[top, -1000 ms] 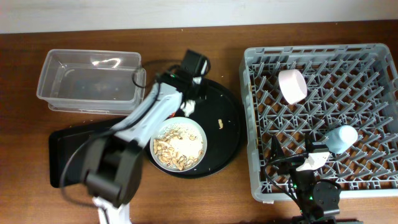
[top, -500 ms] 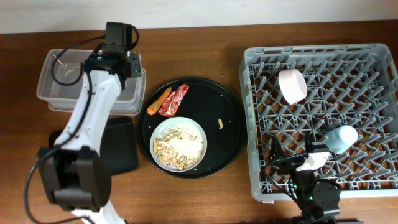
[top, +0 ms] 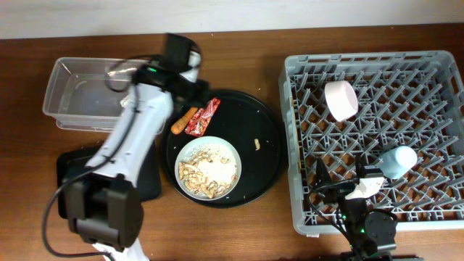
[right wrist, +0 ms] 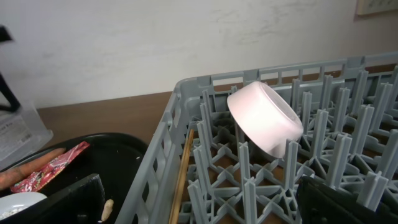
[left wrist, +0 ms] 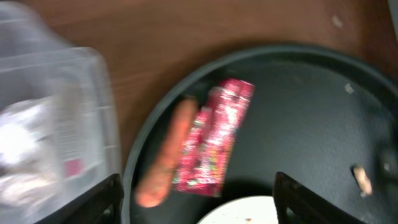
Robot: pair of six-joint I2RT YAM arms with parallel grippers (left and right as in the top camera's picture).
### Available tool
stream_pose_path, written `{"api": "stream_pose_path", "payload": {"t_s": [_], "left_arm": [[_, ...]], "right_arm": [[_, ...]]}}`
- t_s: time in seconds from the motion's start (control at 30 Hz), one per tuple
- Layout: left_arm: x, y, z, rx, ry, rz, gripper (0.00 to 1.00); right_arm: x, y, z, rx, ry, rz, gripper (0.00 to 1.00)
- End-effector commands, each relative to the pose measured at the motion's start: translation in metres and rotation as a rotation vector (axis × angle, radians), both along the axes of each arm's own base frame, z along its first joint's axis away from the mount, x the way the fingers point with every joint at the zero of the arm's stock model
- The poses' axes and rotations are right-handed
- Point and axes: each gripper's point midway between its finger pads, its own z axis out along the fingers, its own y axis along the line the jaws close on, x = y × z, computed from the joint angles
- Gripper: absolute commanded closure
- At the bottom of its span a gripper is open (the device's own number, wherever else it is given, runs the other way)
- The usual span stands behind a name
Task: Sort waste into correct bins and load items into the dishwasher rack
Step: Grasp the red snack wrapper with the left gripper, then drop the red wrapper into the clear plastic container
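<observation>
My left gripper (top: 194, 88) hangs open over the back of the round black tray, empty, above the red wrapper (top: 204, 116) (left wrist: 217, 143) and the orange carrot stick (top: 184, 120) (left wrist: 168, 155). In front of them sits the pale plate (top: 208, 168) with beige food scraps. The clear tub (top: 80, 94) holds a blurred white tissue (left wrist: 18, 143). The black shallow tray (top: 72, 174) lies partly under my left arm. In the grey rack (top: 377, 65) lean a white bowl (top: 341, 100) (right wrist: 264, 118) and a light-blue cup (top: 399, 161). My right gripper (top: 346, 187) (right wrist: 205, 208) rests open and empty over the rack's near-left corner.
The round black tray (top: 268, 145) lies between the tub and the rack, with a small food crumb (top: 257, 145) on it. A wooden chopstick (right wrist: 183, 174) lies in the rack along its left wall. Bare wooden table (top: 239, 232) shows in front.
My left gripper left the round tray shut, went over the clear tub, then swung back above the wrapper and carrot stick, now open. The right arm stayed still.
</observation>
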Motion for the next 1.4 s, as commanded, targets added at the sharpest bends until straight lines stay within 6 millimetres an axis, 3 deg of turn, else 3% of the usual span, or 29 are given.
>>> {"api": "stream_pose_path", "payload": {"t_s": [0.0, 0.3, 0.43, 0.6, 0.73, 0.77, 0.8, 0.9, 0.97, 1.07, 1.13, 1.23, 1.33, 1.37], "left_arm": [[-0.011, -0.015, -0.052, 0.114, 0.073, -0.078, 0.25], [0.004, -0.035, -0.123, 0.084, 0.128, -0.102, 0.29], [0.004, -0.036, -0.142, 0.088, 0.151, -0.107, 0.35], [0.006, -0.036, -0.141, 0.086, 0.142, -0.107, 0.54], [0.005, -0.036, -0.142, 0.088, 0.149, -0.107, 0.87], [0.007, -0.036, -0.139, 0.086, 0.141, -0.106, 0.98], [0.01, -0.037, -0.132, 0.082, 0.13, -0.105, 1.0], [0.02, -0.04, -0.105, 0.069, 0.092, -0.102, 1.0], [0.031, -0.039, -0.069, 0.079, 0.033, -0.088, 1.0], [0.039, -0.018, -0.023, 0.157, -0.039, -0.032, 1.0], [0.039, 0.01, 0.008, 0.229, -0.076, 0.034, 1.0], [0.042, 0.047, 0.02, 0.25, -0.085, 0.153, 1.0], [0.047, 0.09, 0.006, 0.201, -0.048, 0.299, 0.98], [0.051, 0.102, 0.001, 0.185, -0.042, 0.324, 0.9]], "right_arm": [[0.0, 0.0, -0.002, 0.001, -0.001, 0.001, 0.02], [0.0, 0.0, -0.002, 0.001, -0.001, 0.001, 0.02], [0.0, 0.0, -0.002, 0.001, -0.001, 0.001, 0.02], [0.0, 0.0, -0.002, 0.001, -0.001, 0.001, 0.02], [0.0, 0.0, -0.002, 0.001, -0.001, 0.001, 0.02], [0.0, 0.0, -0.002, 0.001, -0.001, 0.001, 0.02], [0.0, 0.0, -0.002, 0.001, -0.001, 0.001, 0.02], [0.0, 0.0, -0.002, 0.001, -0.001, 0.001, 0.02], [0.0, 0.0, -0.002, 0.001, -0.001, 0.001, 0.02], [0.0, 0.0, -0.002, 0.001, -0.001, 0.001, 0.02], [0.0, 0.0, -0.002, 0.001, -0.001, 0.001, 0.02], [0.0, 0.0, -0.002, 0.001, -0.001, 0.001, 0.02], [0.0, 0.0, -0.002, 0.001, -0.001, 0.001, 0.02], [0.0, 0.0, -0.002, 0.001, -0.001, 0.001, 0.02]]}}
